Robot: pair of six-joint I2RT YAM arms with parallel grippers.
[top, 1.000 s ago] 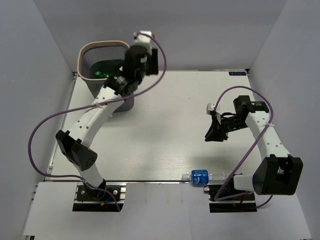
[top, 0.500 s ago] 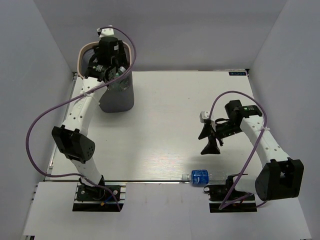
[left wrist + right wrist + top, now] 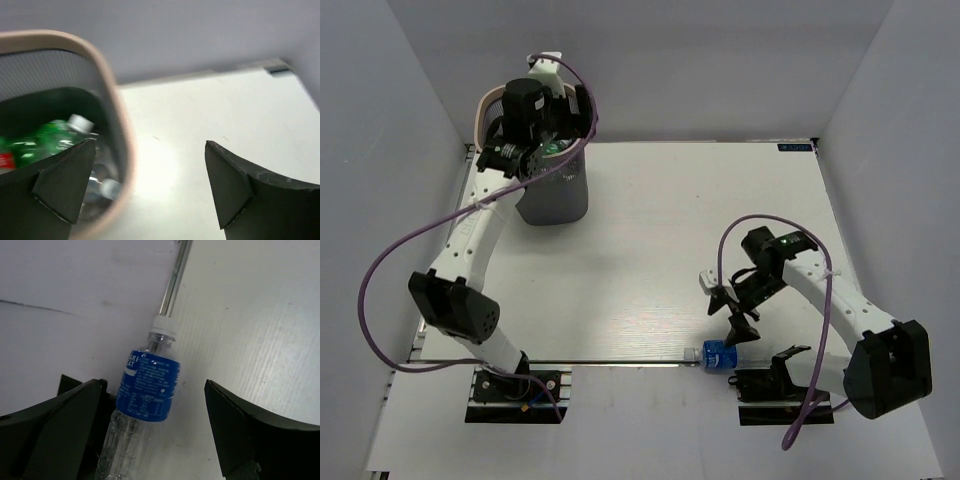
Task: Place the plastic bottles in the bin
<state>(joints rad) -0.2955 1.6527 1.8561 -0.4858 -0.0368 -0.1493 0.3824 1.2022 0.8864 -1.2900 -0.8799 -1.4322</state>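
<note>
At the near edge of the surface (image 3: 650,230), a clear blue-labelled bottle (image 3: 148,385) lies on its side, framed between the spread fingers of the right claw (image 3: 733,318), untouched. Far back, the left claw (image 3: 149,150) hangs spread and empty over the bin (image 3: 122,135), which holds a green bottle (image 3: 52,137).

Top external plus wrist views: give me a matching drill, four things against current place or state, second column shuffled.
1. left gripper
2. right gripper
3. blue-label bottle
4. green bottle

A. lying at the near edge of the table
B. inside the bin
C. open, over the bin's rim
D. open, over the lying bottle

Pairs: 1-C, 2-D, 3-A, 4-B
</note>
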